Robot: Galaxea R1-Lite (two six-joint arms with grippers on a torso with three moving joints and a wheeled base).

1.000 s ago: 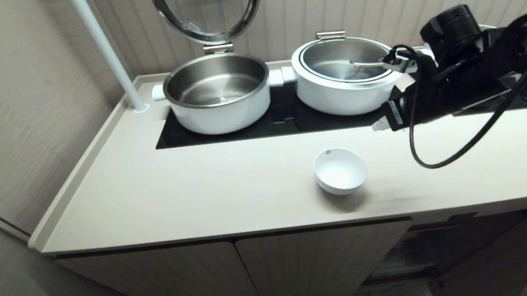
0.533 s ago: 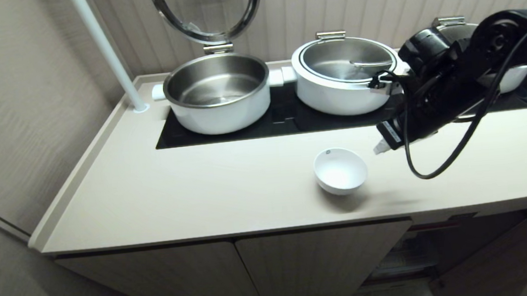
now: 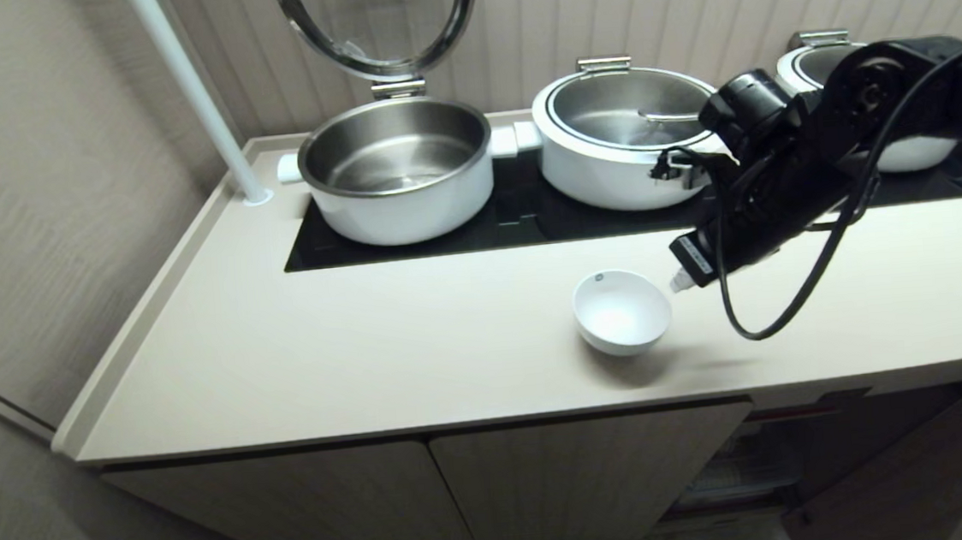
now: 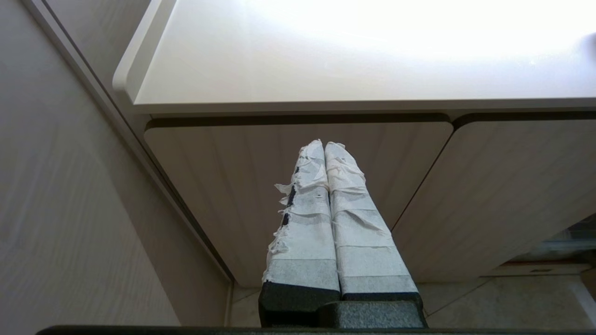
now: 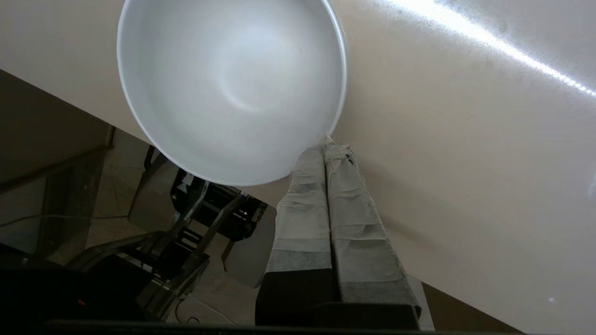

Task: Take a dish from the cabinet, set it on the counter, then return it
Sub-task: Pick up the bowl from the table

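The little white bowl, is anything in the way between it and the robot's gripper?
No, nothing visible. The right gripper hangs shut just beside the bowl, its tips right at the rim in the right wrist view, with only bare counter around. The pots stand farther back on the black panel.

Dish (image 3: 622,311): showing plain white. Counter (image 3: 367,348): showing cream-beige, glossy black panel (image 3: 520,215) inset. Cabinet (image 3: 583,476): showing beige, vertically fluted. Pots (image 3: 397,169), frame top: showing white-and-steel.
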